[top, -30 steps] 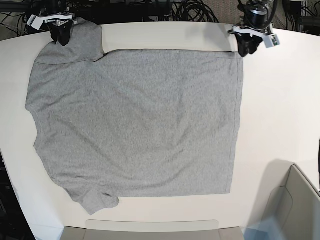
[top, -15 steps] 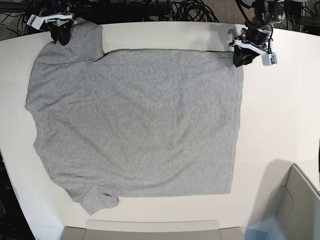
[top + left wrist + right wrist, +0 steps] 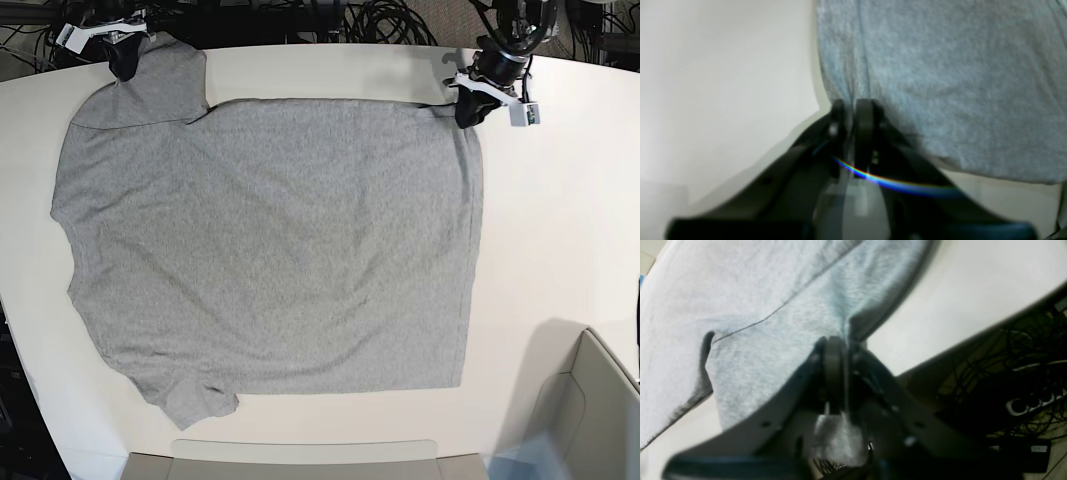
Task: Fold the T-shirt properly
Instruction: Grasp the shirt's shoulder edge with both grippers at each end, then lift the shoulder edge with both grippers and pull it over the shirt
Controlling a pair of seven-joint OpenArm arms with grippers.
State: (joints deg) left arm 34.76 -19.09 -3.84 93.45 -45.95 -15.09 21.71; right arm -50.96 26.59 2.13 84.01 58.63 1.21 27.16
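T-shirt (image 3: 280,240), grey, gets pinched tight by both closed hands: right gripper (image 3: 125,76) upper left, left gripper (image 3: 467,122) upper right.

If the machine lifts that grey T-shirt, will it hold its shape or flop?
It would probably flop: the T-shirt already bunches softly where each end effector pinches it. It looks thin, so likely light for its size. The loose sleeve near the bottom would probably dangle and crumple.
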